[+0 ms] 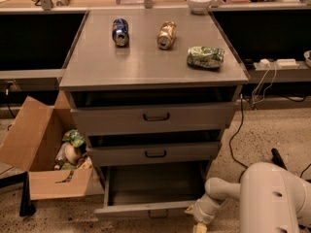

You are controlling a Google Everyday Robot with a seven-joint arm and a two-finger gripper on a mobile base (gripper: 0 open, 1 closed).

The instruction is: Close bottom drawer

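The pincer (198, 225) sits at the bottom edge of the camera view, at the end of the white arm (219, 194) that reaches down and left from the robot's body. It is just beside the right corner of the bottom drawer (146, 210). It is fully open, but I cannot tell whether it touches the drawer front.

The bottom drawer is pulled well out of the cabinet (154, 67), with its inside showing and its small dark handle (156, 213) facing the camera. There are three drawers: the middle drawer (155, 154) and the top drawer (155, 116) each stand slightly out.

On the cabinet's top lie two cans on their sides, a blue can (120, 31) and a copper-coloured can (166, 34), and one crumpled green bag (206, 56) to their right. None of their print can be read. One white bowl (199, 2) stands at the back right corner of the cabinet's top. One open cardboard box (41, 152) sits on the floor left of the cabinet, with wrappers inside.
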